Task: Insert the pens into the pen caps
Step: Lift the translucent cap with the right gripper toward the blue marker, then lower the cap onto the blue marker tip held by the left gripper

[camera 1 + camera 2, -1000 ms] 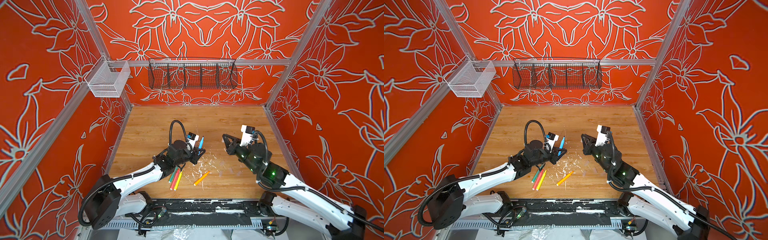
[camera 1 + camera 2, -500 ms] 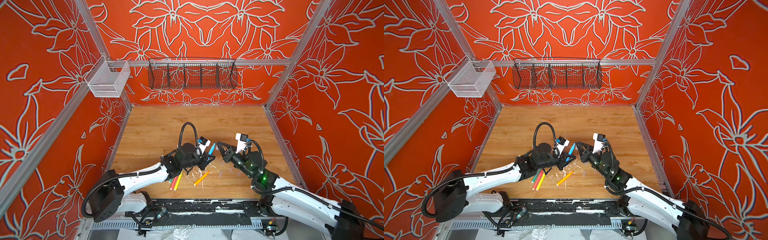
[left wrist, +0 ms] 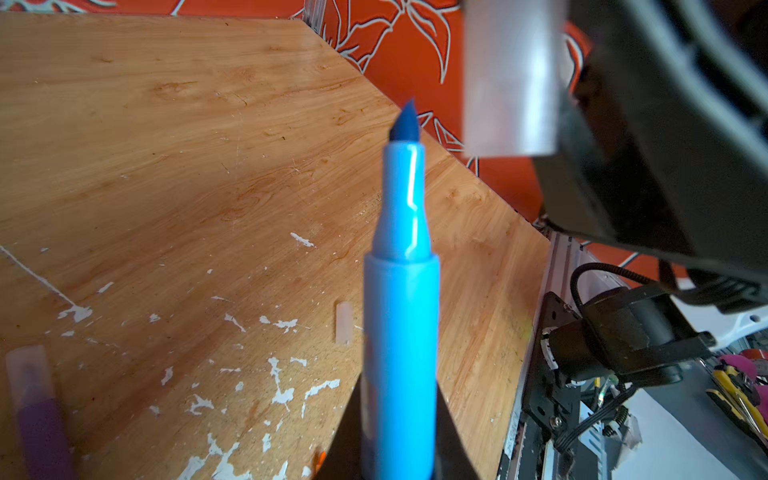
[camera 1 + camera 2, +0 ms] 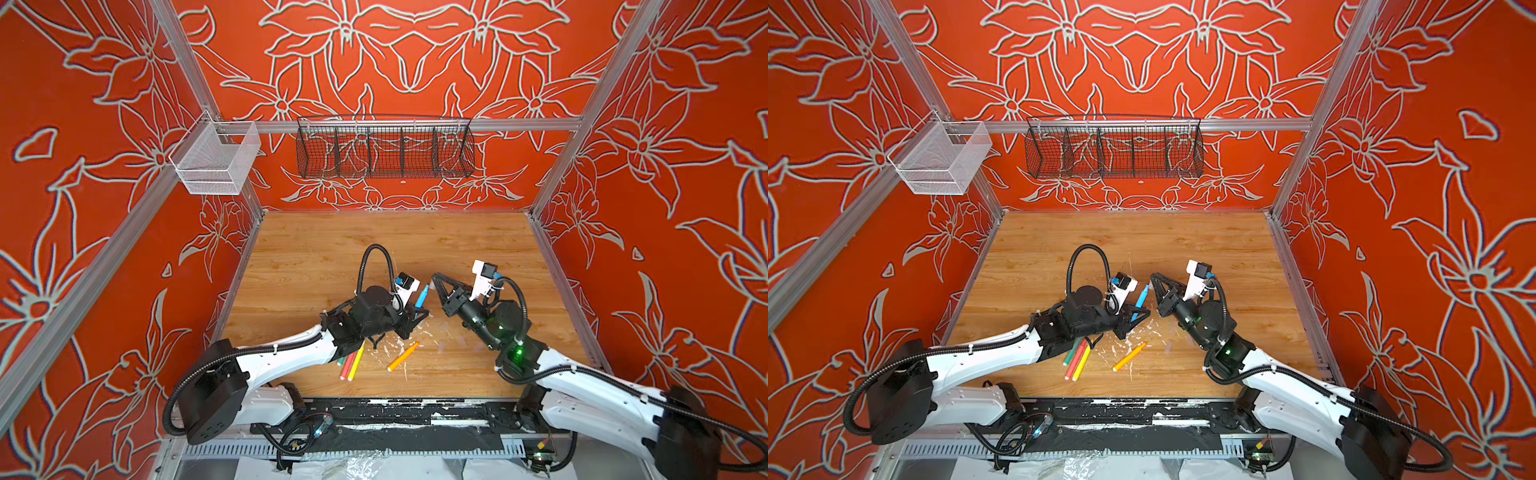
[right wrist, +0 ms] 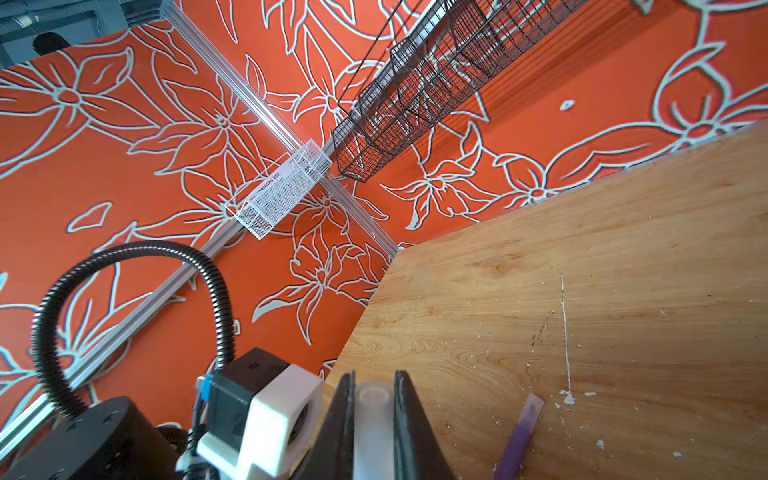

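L claw (image 3: 397,388) is clamped on the lower barrel of the blue pen (image 3: 401,316). The pen sticks out past the tips w/ its pointed tip bare. In both top views the L claw (image 4: 417,311) sits just below frame centre, and the blue pen (image 4: 422,296) is tilted up and right toward the other arm.

R claw (image 5: 374,388) is pinched narrow on a clear pen cap (image 5: 373,419), w/ one of its fingers (image 5: 409,424) flat on each side. In both top views the R claw (image 4: 434,278) is right of centre, pointing up-left, close to the pen's tip. The L wrist view shows the held cap (image 3: 510,79) just beside the blue tip. Tip is alongside the cap's end w/ a small gap, not inside.

On the table (image 4: 332,257), lower centre of the top views, three pens lie side by side, partly under the L forearm: green pen (image 4: 341,360), pink-red pen (image 4: 345,373), yellow pen (image 4: 354,370). The orange pen (image 4: 403,356) lies alone just right of them, among white paint flecks (image 3: 282,392).

The purple pen (image 5: 517,440) lies flat w/ a clear cap over its tip. It also shows in the L wrist view (image 3: 37,424). A loose cap (image 3: 344,323) lies on the table near the flecks. Can't pick it out in the top views.

On the back wall is a black wire basket (image 4: 384,151), w/ a white mesh basket (image 4: 216,160) at upper left.
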You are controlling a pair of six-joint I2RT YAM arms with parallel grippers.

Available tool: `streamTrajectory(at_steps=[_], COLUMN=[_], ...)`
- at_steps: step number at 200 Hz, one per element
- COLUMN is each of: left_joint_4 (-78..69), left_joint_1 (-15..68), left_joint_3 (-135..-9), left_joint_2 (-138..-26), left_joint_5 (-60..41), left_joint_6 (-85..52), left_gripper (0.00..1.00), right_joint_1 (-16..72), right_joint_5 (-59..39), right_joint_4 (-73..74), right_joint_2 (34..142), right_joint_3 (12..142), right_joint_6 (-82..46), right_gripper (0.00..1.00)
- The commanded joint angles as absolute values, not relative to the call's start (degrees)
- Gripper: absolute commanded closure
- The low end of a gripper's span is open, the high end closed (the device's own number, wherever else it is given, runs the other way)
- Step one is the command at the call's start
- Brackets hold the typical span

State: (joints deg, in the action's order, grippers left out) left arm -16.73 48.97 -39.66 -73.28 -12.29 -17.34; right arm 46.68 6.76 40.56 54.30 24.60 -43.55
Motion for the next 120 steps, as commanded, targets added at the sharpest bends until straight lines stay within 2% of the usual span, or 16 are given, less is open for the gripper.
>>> streamTrajectory(at_steps=[1, 38, 120], left_joint_4=[-17.0, -17.0, -17.1], left_joint_1=[49.1, 49.1, 49.1], left_joint_3=[-39.4, -39.5, -39.3], left_joint_2=[-71.7, -71.8, -71.4], left_joint_5=[-11.7, -11.6, -11.6], left_joint_6=[-16.2, -16.3, -16.3], left_gripper=[1.0, 1.0, 1.0], right_joint_1=[46.6, 46.5, 46.6], right_joint_5=[9.3, 9.1, 11.1], right_joint_4=[43.9, 45.7, 44.3], right_joint_2=[56.6, 58.6, 55.5], right_joint_3=[27.4, 27.7, 27.3], right_joint_6=[-42.6, -42.5, -41.6], right_gripper=[0.98, 0.98, 0.98])
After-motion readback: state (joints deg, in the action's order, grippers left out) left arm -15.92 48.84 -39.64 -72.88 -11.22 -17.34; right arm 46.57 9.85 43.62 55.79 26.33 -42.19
